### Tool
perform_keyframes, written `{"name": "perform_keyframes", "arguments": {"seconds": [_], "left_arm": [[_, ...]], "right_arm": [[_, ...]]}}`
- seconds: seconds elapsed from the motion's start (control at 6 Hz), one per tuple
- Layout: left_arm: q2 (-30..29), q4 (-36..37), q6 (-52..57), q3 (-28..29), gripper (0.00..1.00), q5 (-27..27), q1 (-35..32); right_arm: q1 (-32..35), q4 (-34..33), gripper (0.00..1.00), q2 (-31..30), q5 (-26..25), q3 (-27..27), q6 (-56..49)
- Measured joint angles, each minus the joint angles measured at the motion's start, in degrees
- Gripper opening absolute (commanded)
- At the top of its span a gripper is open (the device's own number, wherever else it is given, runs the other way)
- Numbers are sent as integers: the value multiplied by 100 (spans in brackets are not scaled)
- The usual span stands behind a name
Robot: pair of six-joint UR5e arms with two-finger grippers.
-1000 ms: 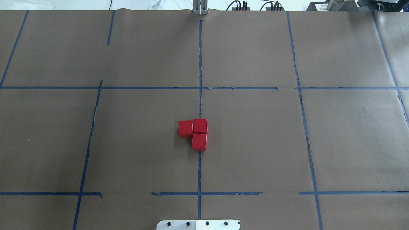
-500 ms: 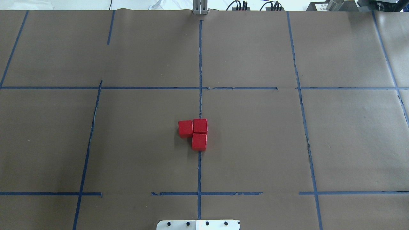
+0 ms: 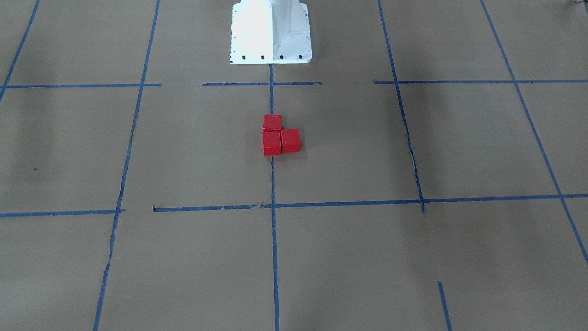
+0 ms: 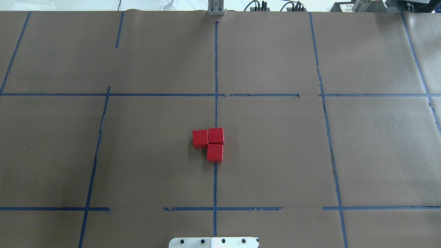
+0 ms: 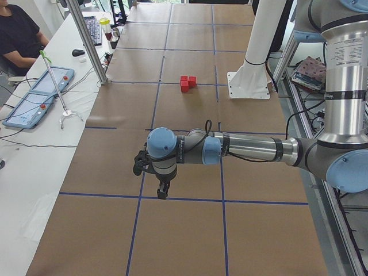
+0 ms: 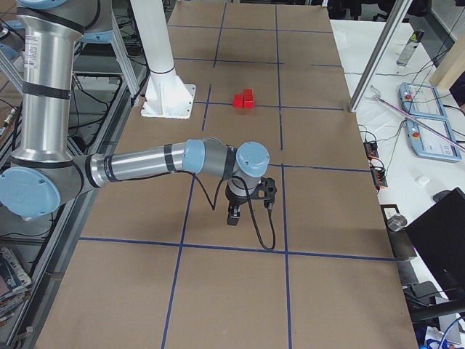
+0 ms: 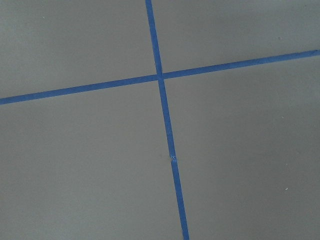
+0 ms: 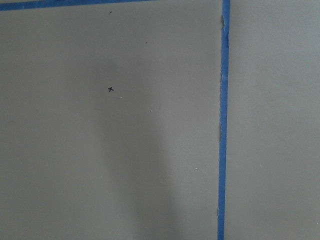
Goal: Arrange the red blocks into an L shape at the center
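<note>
Red blocks (image 4: 216, 135) edge-to-edge, L-shaped, brown paper (image 4: 275, 144) around

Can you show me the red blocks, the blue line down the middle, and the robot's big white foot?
red blocks (image 4: 216, 136), overhead view, top of the corner block.
blue line (image 4: 216, 69), overhead view, its stretch beyond the blocks.
white foot (image 3: 271, 32), front-facing view, middle of the base.

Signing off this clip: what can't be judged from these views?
- Left end effector: exterior left view only, too small; open or shut unclear.
- Right end effector: same, exterior right view.
- Red blocks: outside both wrist views; they hide the blue tape line beneath, overhead.
</note>
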Motion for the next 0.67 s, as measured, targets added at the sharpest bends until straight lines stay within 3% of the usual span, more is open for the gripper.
{"name": "perform_keyframes", "arguments": {"seconds": [0.67], "left_arm": [[-86, 7, -2, 31, 100, 99, 18]], "right_arm": [[154, 733, 100, -6, -121, -139, -27]]}}
